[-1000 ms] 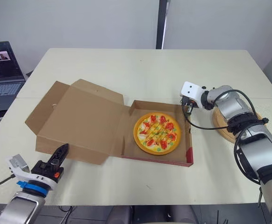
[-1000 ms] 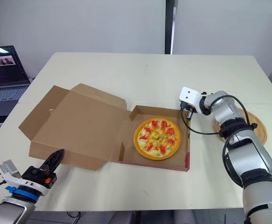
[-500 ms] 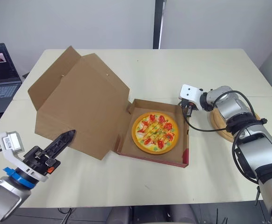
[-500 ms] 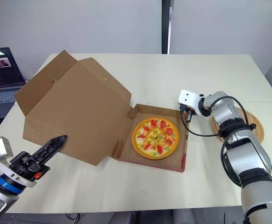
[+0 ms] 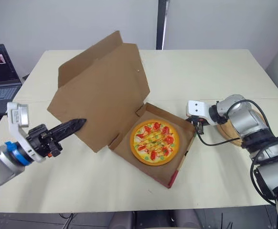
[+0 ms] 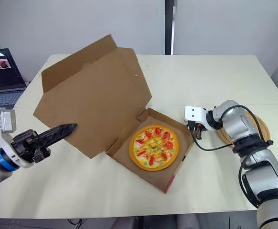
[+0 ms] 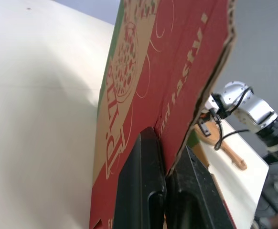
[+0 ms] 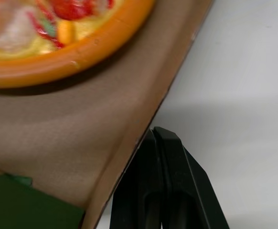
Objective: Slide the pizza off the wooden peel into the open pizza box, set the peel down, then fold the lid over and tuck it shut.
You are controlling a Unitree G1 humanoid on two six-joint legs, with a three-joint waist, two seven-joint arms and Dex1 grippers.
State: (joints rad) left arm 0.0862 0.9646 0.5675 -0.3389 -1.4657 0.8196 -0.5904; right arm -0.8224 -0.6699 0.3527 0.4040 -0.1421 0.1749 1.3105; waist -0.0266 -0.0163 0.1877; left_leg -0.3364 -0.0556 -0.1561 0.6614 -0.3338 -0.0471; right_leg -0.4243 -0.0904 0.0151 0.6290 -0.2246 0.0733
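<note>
Big change in the last second: the lid [image 5: 101,90] was lying flat open and now it's standing steeply up over the box [image 5: 177,169]. The box has also swung round, so it sits corner-on to the worktop [image 5: 215,71] front edge. So the pizza [image 5: 152,141] is in the box and the peel [image 7: 227,153] is parked beside the right arm. I'd say we're on the fold-over step.

Left gripper [image 5: 80,122] has its fingers pressed together, with the lid's edge between them. That looks like pinching rather than pushing, though I can't be sure. Right gripper [image 5: 199,125] has its fingers closed on nothing, sitting right at the box's right corner on the worktop.

Room-wise, the far half of the worktop is bare and the laptop [image 5: 0,71] is well off to the left. The box's near corner isn't far from the front edge. The right gripper will probably need to clear that corner before the lid lands.
</note>
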